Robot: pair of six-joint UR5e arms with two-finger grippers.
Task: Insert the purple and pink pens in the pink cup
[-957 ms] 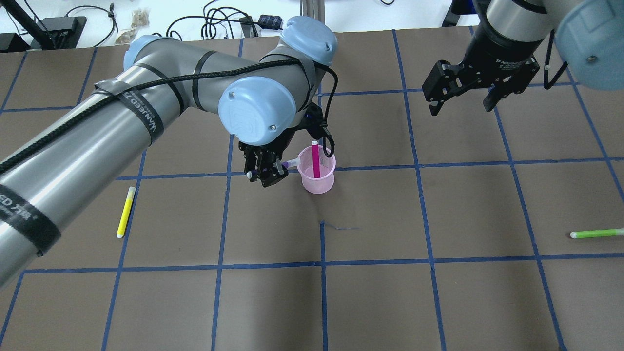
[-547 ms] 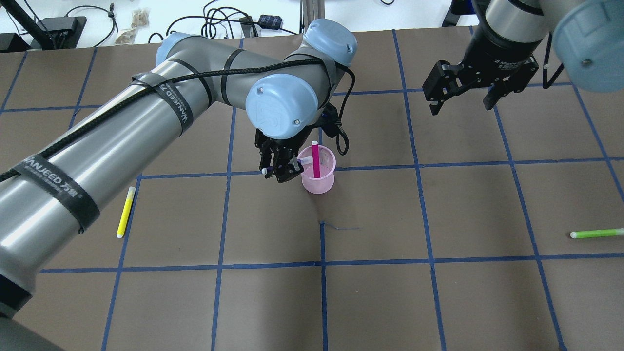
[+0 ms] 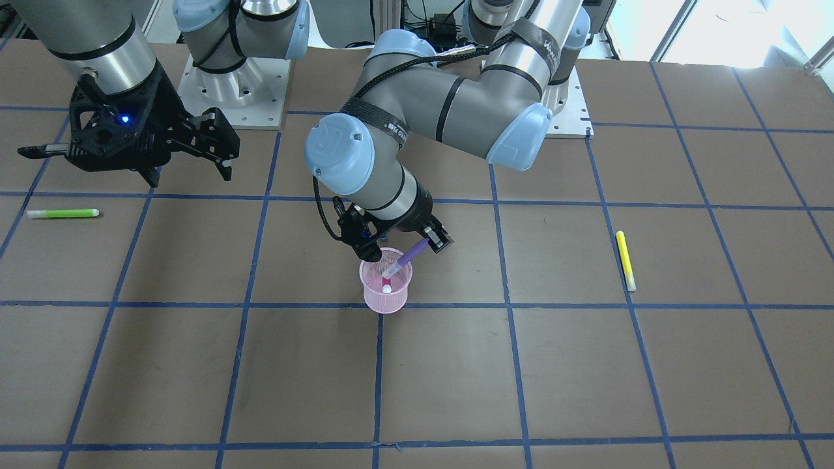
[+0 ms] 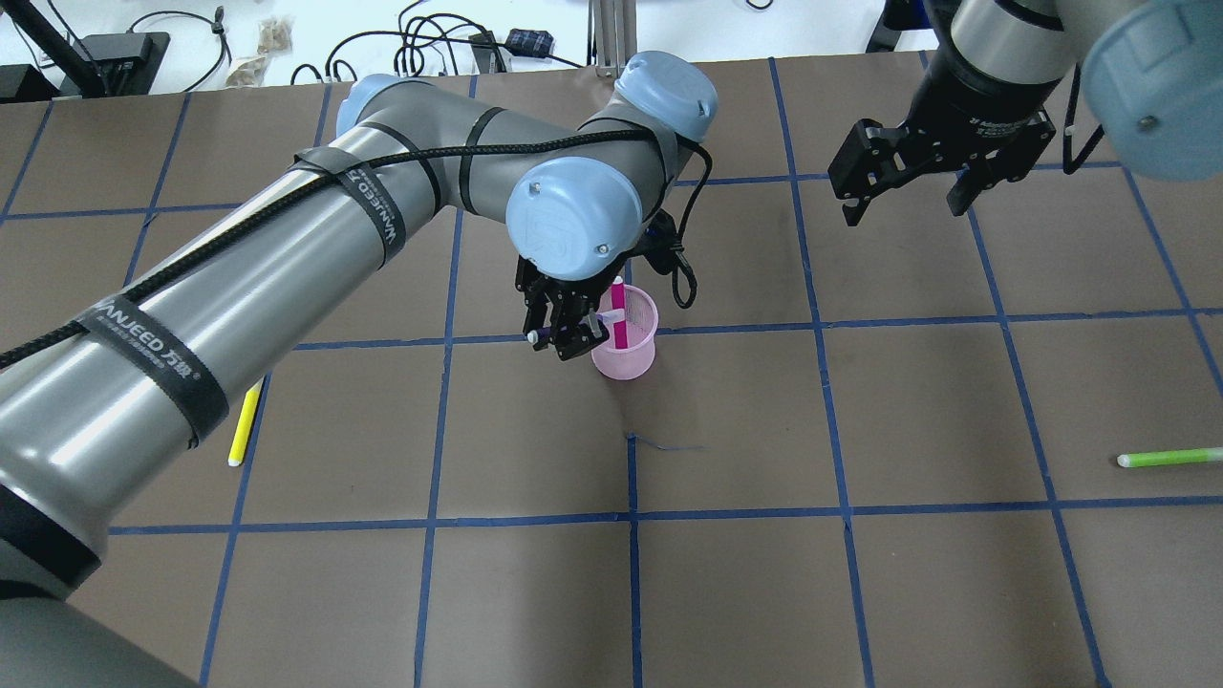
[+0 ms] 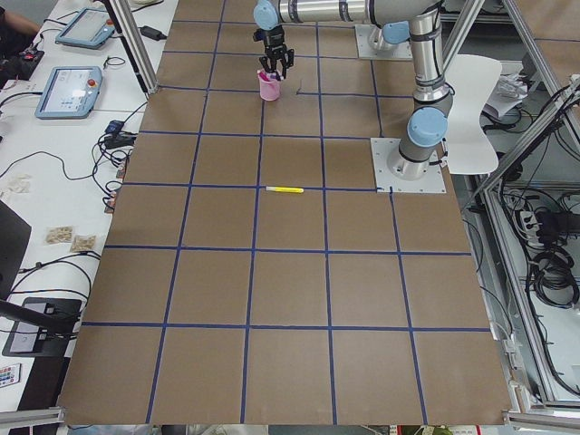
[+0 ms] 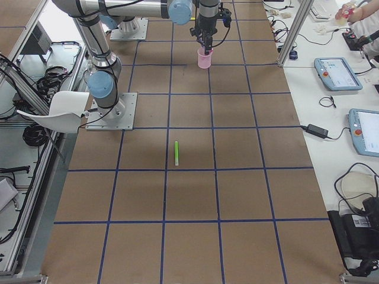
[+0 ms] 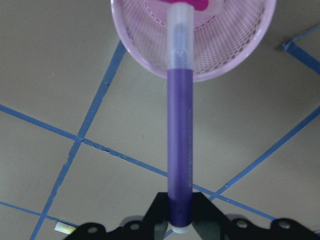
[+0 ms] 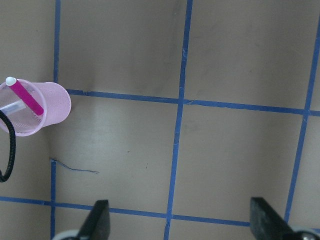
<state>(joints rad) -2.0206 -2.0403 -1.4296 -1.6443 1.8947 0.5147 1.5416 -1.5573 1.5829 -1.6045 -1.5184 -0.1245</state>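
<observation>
The pink mesh cup [image 4: 624,355] stands upright near the table's middle, with the pink pen [image 4: 619,313] leaning inside it. My left gripper [image 4: 566,334] is shut on the purple pen [image 3: 408,255], held tilted with its clear cap end over the cup's rim. In the left wrist view the purple pen [image 7: 180,150] points into the cup [image 7: 225,55]. The cup [image 3: 386,290] shows below that gripper in the front view. My right gripper [image 4: 908,196] is open and empty, high at the far right, away from the cup [image 8: 35,107].
A yellow pen [image 4: 245,425] lies on the left of the table, partly under my left arm. A green pen [image 4: 1168,458] lies at the right edge. Blue tape lines grid the brown table. Cables lie beyond the far edge.
My left gripper has moved right with the purple pen, bringing its cap end from beside the cup to over the rim. The right arm has stayed still.
</observation>
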